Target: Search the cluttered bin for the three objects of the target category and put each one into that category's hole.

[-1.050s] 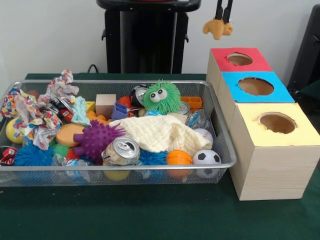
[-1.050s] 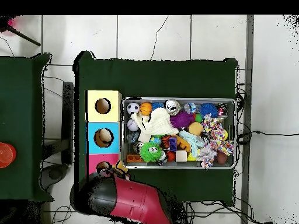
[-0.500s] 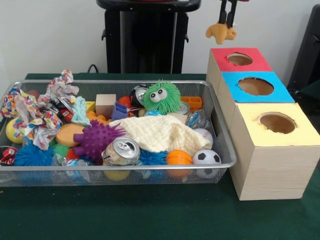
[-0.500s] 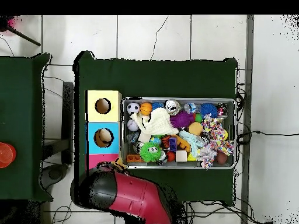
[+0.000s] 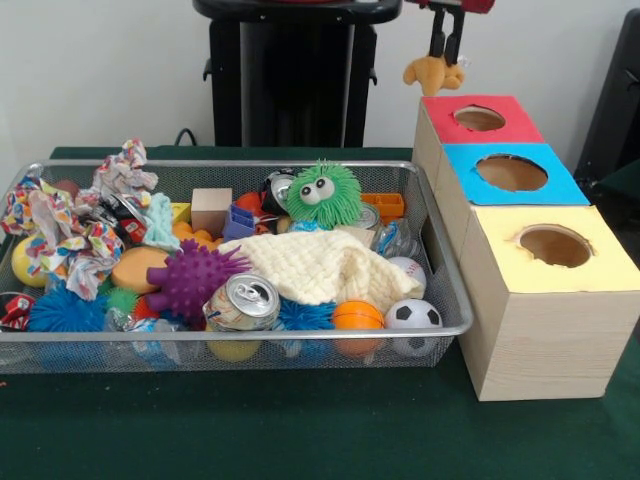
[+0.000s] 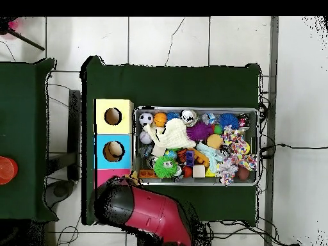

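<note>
Fingers of the black hand (image 5: 446,50) pinched a small tan plush toy (image 5: 433,72), which hung just below it. Below and to one side sat the red-topped wooden box hole (image 5: 479,118); farther off lay the wire mesh bin (image 5: 440,270) of clutter.

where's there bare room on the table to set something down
Free: the green cloth in front of the wire bin and three-hole box, and the strip beyond them in the overhead view. The bin itself is crammed with toys.
</note>
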Available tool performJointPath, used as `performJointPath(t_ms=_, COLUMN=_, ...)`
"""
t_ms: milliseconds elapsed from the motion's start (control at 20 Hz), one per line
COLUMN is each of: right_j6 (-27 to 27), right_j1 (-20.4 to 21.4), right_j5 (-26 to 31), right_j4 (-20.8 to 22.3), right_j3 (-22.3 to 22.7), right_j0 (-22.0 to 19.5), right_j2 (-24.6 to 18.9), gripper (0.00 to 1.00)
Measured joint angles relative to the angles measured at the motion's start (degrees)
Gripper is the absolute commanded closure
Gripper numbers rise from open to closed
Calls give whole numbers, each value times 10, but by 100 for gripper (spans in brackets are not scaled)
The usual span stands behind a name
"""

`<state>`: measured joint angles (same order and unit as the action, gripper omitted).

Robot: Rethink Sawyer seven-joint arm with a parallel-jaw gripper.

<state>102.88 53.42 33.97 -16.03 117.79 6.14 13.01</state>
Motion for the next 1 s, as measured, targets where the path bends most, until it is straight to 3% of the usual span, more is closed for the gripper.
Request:
performJointPath(t_ms=650, right_j6=5, right_j1=-50, right_j5=-18, right_j4=-33, right_j3=-12, right_j0=46, right_j2=4, gripper=100)
performJointPath(t_ms=1000, right_j6=44, right_j1=-63, right_j5=-18, right_j4=-46, right_j3=-33, right_j0=87, right_j2=19, gripper=100)
